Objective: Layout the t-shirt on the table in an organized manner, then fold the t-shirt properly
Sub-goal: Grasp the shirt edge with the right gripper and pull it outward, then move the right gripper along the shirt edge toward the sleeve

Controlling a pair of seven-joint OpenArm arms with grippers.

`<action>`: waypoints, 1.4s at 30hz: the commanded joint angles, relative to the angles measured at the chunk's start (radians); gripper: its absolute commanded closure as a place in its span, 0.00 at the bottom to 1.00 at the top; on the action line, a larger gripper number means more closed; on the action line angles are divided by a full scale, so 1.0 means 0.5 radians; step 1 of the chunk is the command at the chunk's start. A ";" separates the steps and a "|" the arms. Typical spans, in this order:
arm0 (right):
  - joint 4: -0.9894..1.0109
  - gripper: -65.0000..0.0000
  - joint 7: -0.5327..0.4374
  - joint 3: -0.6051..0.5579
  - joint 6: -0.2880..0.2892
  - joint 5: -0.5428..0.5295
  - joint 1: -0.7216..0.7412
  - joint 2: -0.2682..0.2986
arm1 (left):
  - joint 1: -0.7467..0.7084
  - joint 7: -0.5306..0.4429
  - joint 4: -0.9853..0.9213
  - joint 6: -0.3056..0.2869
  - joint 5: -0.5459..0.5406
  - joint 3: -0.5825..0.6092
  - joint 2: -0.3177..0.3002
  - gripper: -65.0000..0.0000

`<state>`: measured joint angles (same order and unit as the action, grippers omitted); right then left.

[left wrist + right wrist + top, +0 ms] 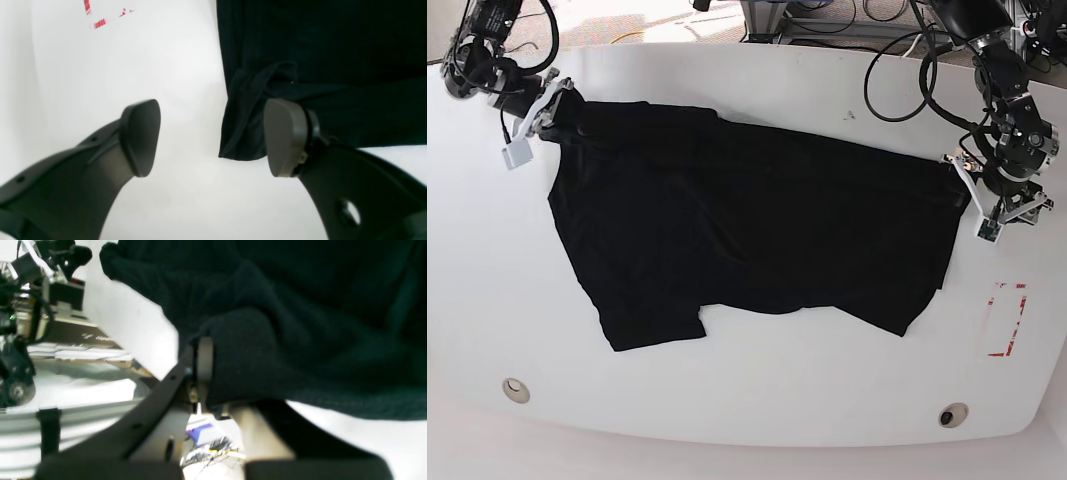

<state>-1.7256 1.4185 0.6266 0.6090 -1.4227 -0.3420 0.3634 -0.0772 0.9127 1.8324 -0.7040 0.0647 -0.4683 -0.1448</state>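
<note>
The t-shirt (747,230) is lying spread but rumpled across the table (757,410). The right gripper (549,103) is pinching one far corner (probably to pull it taut), while the left gripper (211,136) is hovering with jaws apart beside the opposite corner.

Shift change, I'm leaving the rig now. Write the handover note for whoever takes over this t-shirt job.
Right gripper: shut on a bunched corner of the t-shirt at the table's far corner.
Left gripper: open, jaws straddling the shirt's edge on the opposite side, one pad over cloth, one over bare table; nothing held.
T-shirt: spread across the table but wrinkled, with the edge by the left gripper folded over.
Done: rough spread.
Left: close the left gripper on the edge, pull flat, then fold. No fold made yet.
</note>
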 commanded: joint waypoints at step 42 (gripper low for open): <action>0.903 0.00 -0.045 -0.162 0.002 0.548 0.999 0.033 | -0.013 -0.035 0.028 0.012 -0.008 0.002 -0.025 0.32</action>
<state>-1.2503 1.3987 0.5533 0.6056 -1.1217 0.1352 0.3546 -0.0967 0.9123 1.8324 -0.7040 0.0673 -0.4667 -0.1448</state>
